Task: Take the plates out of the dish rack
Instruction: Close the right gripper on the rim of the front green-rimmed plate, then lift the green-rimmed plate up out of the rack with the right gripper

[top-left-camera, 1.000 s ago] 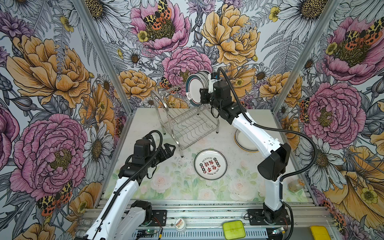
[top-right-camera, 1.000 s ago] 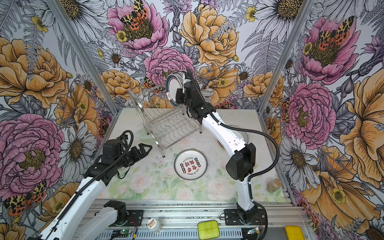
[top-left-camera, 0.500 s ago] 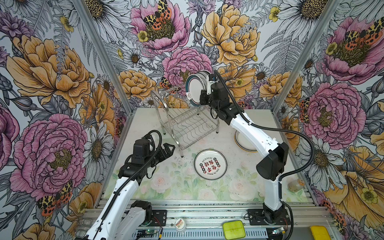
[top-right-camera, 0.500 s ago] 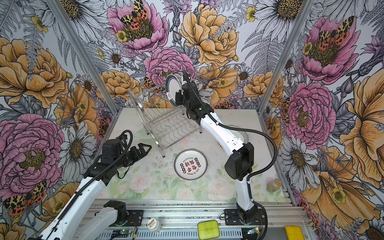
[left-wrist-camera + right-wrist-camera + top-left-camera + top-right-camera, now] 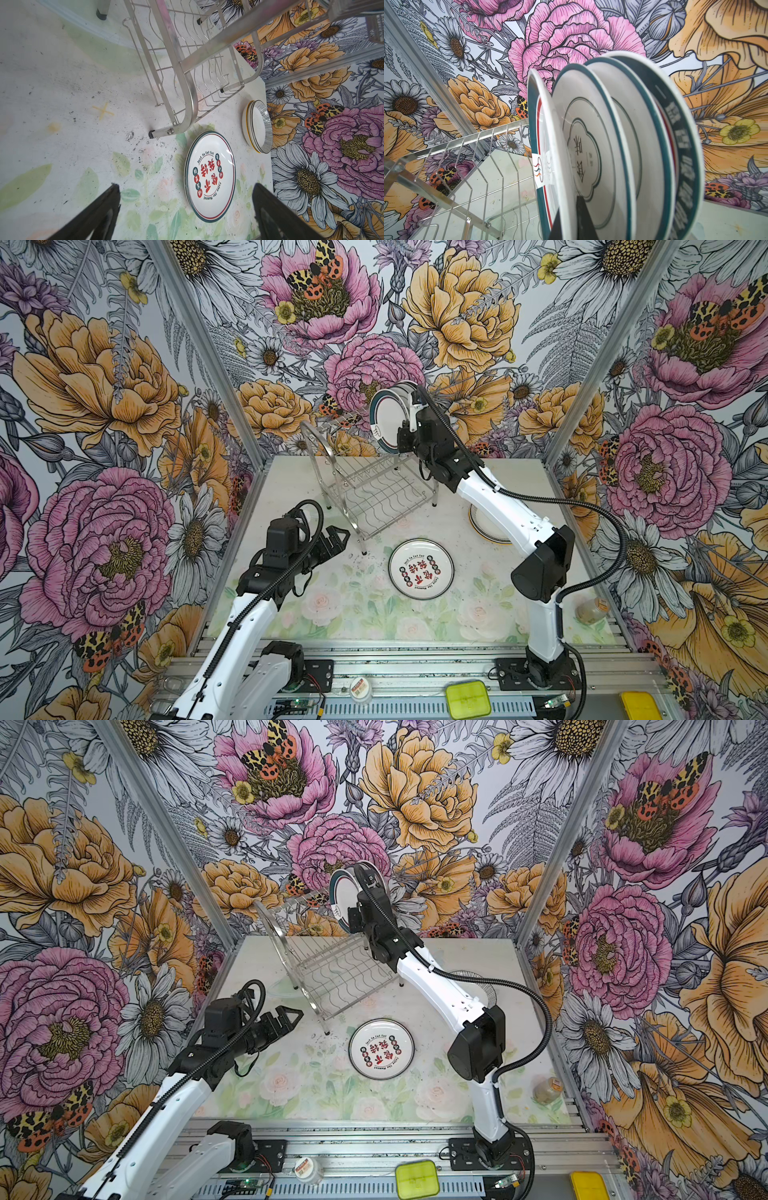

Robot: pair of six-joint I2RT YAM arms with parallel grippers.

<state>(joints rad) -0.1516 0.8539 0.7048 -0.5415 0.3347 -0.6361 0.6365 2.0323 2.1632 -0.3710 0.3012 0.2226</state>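
The steel wire dish rack stands at the back of the table. Four teal-rimmed plates stand upright at the right end of its upper tier. My right gripper is shut on the lower rim of the frontmost plate, one finger on each face. A plate with red characters lies flat on the table. A stack of plates lies by the right wall, partly behind my right arm. My left gripper hovers open and empty near the rack's front leg.
The rack's lower wavy shelf holds nothing. A clear round disc lies on the table left of the rack. A small jar stands at the front right. Flowered walls close in on three sides.
My right gripper has shifted slightly left onto the frontmost plate and its jaws have closed on that rim. The left arm has not moved.
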